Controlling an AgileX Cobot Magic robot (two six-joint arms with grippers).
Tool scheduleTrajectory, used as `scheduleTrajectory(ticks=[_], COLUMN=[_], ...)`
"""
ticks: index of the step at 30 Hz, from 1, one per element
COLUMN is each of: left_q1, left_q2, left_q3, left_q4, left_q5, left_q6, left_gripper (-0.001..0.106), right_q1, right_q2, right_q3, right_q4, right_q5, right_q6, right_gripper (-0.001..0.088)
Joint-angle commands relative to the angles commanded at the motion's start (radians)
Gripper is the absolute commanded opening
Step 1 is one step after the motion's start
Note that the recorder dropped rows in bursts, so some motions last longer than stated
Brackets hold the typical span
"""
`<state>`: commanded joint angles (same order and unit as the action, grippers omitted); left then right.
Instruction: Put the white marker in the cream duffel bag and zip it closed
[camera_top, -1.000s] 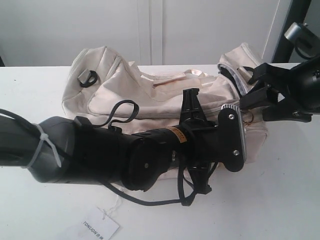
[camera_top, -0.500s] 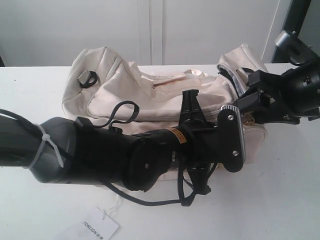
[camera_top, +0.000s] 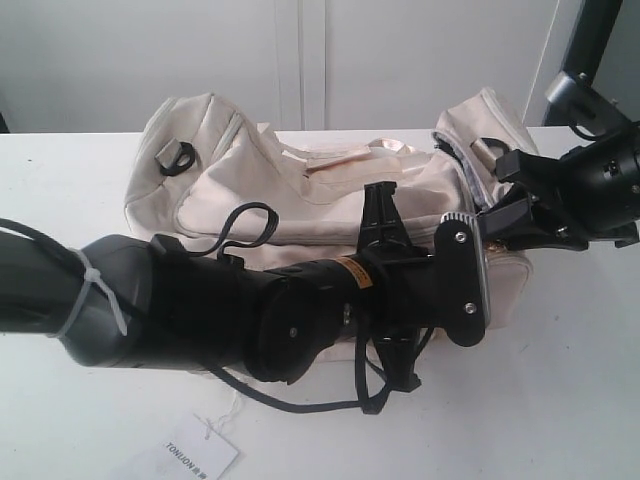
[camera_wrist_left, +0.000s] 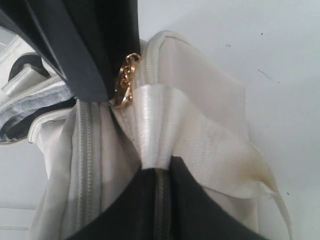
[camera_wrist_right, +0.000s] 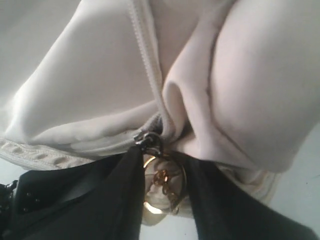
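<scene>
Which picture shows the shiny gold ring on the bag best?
The right wrist view. There the gold ring pull sits close up in the middle, between two black fingers. The left wrist view shows only a small gold bit at the bag's edge. In the exterior view I cannot make it out.

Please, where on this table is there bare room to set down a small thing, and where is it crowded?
Bare table lies front right, bordered by the left arm, the cream duffel bag and the right gripper. A second patch lies left of the bag, behind the left arm. Crowded: the bag's right end, where left gripper and right gripper sit close.
</scene>
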<state>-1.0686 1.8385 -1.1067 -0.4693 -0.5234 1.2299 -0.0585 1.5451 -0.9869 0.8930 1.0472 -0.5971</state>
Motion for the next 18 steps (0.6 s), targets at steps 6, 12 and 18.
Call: scheduleTrajectory(ticks=[6, 12, 18], left_q1=[0.0, 0.0, 0.0], left_q2=[0.0, 0.0, 0.0], left_q3=[0.0, 0.0, 0.0], left_q4=[0.0, 0.0, 0.0], left_q5=[0.0, 0.0, 0.0], left_q6=[0.0, 0.0, 0.0], left_gripper=[0.001, 0.001, 0.001], right_q1=[-0.002, -0.002, -0.002], right_q2=[-0.014, -0.074, -0.146], right_q3=[0.0, 0.0, 0.0], right_q4=[0.0, 0.0, -0.016], right_q5=[0.011, 0.006, -0.035], right_q6=[0.019, 0.025, 0.025], right_gripper=[0.0269, 0.0269, 0.0269])
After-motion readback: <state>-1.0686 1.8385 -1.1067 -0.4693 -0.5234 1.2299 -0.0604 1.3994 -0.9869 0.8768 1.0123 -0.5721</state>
